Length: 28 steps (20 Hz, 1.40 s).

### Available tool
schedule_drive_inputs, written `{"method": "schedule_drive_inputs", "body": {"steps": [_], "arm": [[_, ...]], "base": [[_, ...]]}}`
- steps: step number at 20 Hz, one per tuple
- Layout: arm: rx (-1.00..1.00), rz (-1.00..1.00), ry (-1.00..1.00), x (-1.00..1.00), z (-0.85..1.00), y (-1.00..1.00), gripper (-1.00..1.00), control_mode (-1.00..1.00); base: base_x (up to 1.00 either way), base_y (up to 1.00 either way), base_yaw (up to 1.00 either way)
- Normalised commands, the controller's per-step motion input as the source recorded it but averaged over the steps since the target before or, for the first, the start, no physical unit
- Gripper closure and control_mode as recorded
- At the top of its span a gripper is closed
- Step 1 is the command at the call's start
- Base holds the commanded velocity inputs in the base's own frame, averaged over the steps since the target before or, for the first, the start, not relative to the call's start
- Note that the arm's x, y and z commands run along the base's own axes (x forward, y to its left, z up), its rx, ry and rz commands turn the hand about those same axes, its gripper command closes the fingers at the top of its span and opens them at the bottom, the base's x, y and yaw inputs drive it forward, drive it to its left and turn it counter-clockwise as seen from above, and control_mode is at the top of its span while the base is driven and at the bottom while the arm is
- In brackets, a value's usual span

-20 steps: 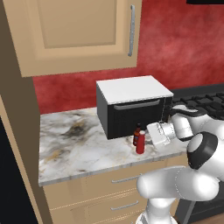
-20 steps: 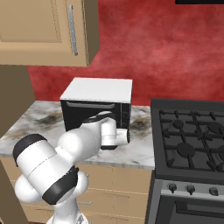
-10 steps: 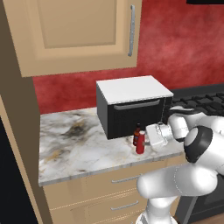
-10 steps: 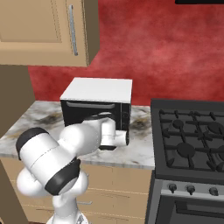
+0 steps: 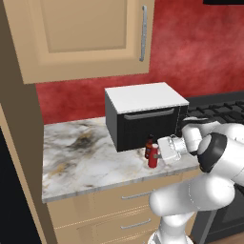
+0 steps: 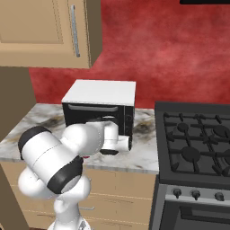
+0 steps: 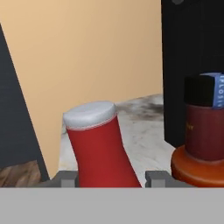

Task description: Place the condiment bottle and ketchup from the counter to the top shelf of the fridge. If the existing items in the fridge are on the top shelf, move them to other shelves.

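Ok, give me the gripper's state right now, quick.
Gripper: fingertips sit on either side of the ketchup on the counter; whether they are clamped on it cannot be told.

We see a smooth matt plastic-looking ketchup [image 7: 103, 148], a glossy dark bottle [image 7: 203, 131], polished veined marble counter [image 5: 90, 159] and matt black microwave [image 5: 143, 126].
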Motion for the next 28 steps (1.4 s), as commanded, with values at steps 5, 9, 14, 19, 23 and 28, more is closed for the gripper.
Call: {"method": "schedule_drive_inputs", "body": {"steps": [5, 9, 14, 19, 23, 28], "arm": [[0.0, 0.0, 0.0, 0.0, 0.02, -0.01, 1.0, -1.0], [0.07, -0.04, -0.02, -0.3, 0.64, -0.16, 1.0, -1.0], [0.04, -0.13, -0.05, -0.41, 1.0, -0.06, 1.0, -1.0], [0.0, -0.13, 0.0, -0.44, 1.0, 0.05, 1.0, -1.0], [-0.01, -0.13, 0.0, -0.72, 1.0, 0.05, 1.0, -1.0], [-0.02, -0.1, -0.01, -0.93, 1.0, 0.0, 1.0, -1.0]], "base": [[0.0, 0.0, 0.0], [0.0, 0.0, 0.0], [0.0, 0.0, 0.0], [0.0, 0.0, 0.0], [0.0, 0.0, 0.0], [0.0, 0.0, 0.0]]}}
